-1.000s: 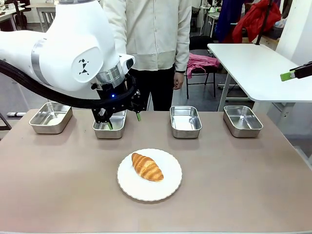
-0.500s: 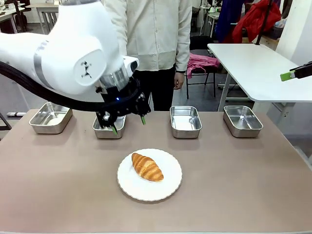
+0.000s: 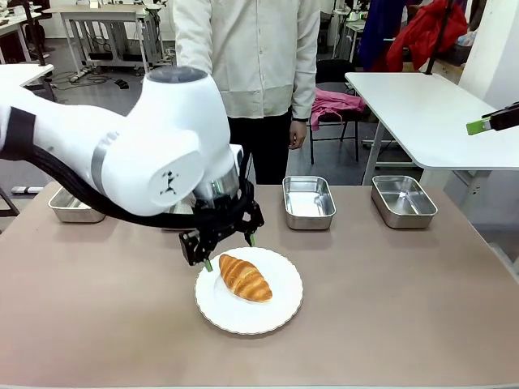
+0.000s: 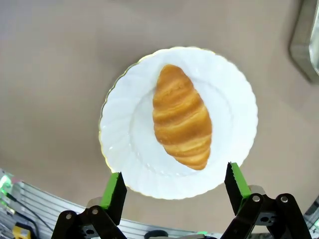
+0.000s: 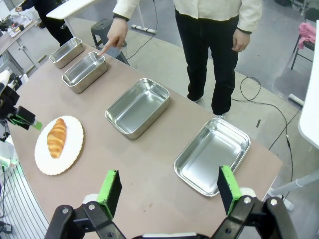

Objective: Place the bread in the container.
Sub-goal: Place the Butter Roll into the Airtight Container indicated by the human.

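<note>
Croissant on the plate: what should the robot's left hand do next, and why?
Probably move forward over the croissant and lower: the left gripper is open by the plate, with the croissant ahead of its fingers, not between them.

Table [image 3: 422, 316] faced across toward the person [image 3: 251, 65], plate [image 4: 122, 134] seen close from above at left wrist, table overlooked high from right wrist, bread [image 4: 182, 117] shared throughout

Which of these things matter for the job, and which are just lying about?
Part of the job: croissant, on the white plate; open left tool above it; steel tray the person's hand points at.
Lying about: three other steel trays; right tool, open, off to the side.
</note>
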You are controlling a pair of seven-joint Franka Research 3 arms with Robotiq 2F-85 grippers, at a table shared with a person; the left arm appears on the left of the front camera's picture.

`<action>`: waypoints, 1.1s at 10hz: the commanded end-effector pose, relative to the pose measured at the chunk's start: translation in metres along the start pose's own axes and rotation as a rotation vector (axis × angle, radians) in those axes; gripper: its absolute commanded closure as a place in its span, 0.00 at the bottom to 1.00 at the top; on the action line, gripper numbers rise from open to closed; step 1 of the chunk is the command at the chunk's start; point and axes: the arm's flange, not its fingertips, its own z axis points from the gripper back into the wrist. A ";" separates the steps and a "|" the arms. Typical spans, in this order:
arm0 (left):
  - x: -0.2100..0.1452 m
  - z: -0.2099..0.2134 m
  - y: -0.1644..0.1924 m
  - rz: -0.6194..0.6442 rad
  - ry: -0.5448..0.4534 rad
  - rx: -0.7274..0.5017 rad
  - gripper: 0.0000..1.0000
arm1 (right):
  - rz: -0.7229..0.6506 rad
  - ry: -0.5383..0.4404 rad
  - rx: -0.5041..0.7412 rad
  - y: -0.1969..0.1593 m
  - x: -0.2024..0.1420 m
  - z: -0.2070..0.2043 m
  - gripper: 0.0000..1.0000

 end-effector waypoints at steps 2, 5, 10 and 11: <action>-0.009 -0.024 0.002 0.036 -0.017 -0.028 0.00 | 0.000 -0.027 0.009 0.000 0.001 0.000 0.00; -0.004 -0.051 0.000 0.024 0.008 -0.038 0.00 | 0.000 -0.027 0.009 0.000 0.001 0.000 0.00; 0.006 -0.077 -0.004 0.026 -0.013 -0.045 0.00 | 0.000 -0.027 0.009 0.000 0.001 0.000 0.00; 0.010 -0.083 -0.004 0.016 -0.009 -0.064 0.00 | 0.000 -0.027 0.009 0.000 0.001 0.000 0.00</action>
